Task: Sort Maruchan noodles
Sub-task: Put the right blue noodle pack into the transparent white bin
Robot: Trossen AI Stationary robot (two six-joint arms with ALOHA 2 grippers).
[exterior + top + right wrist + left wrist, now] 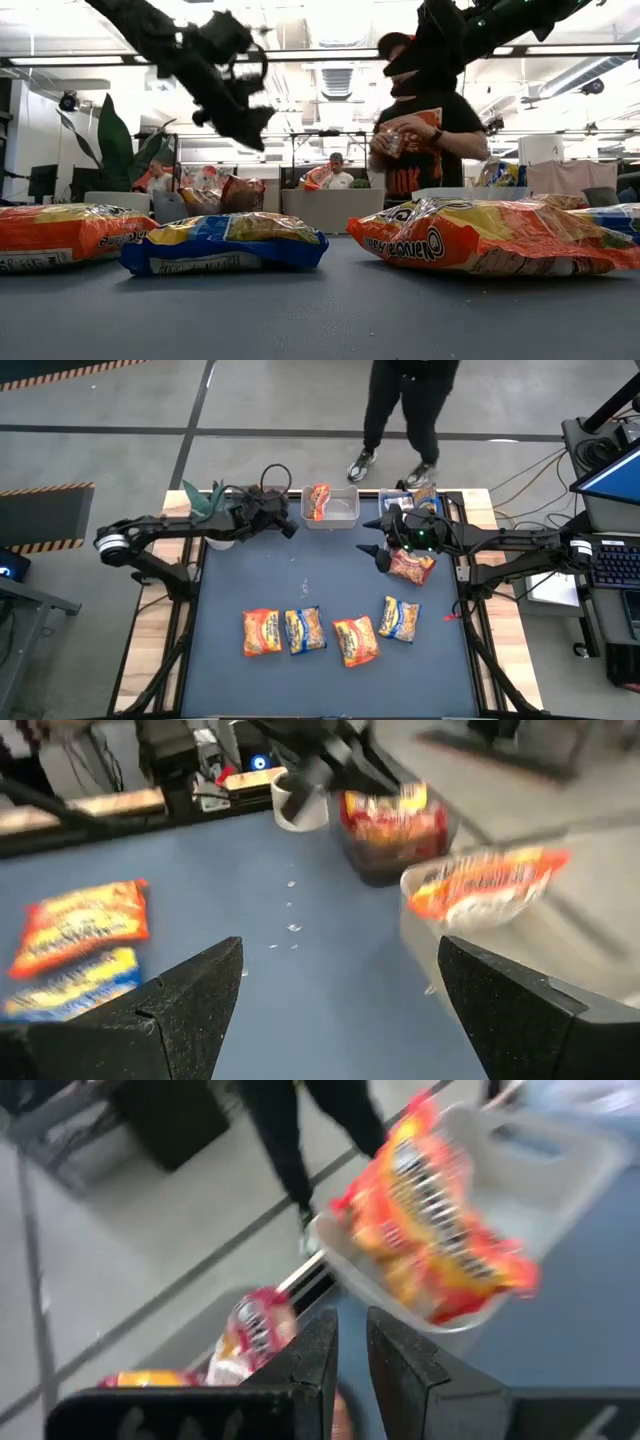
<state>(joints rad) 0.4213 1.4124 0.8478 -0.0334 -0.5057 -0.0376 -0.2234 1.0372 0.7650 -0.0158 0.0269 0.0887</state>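
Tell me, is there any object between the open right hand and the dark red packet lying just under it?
Nothing visible does. In the high view the right hand hovers open right beside the dark red packet, with a bin of packets also close by at the far edge. The other packets lie farther toward the near edge.

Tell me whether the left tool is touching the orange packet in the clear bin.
Apart. The left wrist view shows the left tool clear of the orange packet in the clear bin.

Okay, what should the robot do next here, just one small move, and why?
Probably lower the right pincer onto the dark red packet lying just beside it. Its fingers stand wide open and empty, while the left pincer, nearly shut and empty, sits by the clear bin that already holds an orange packet.
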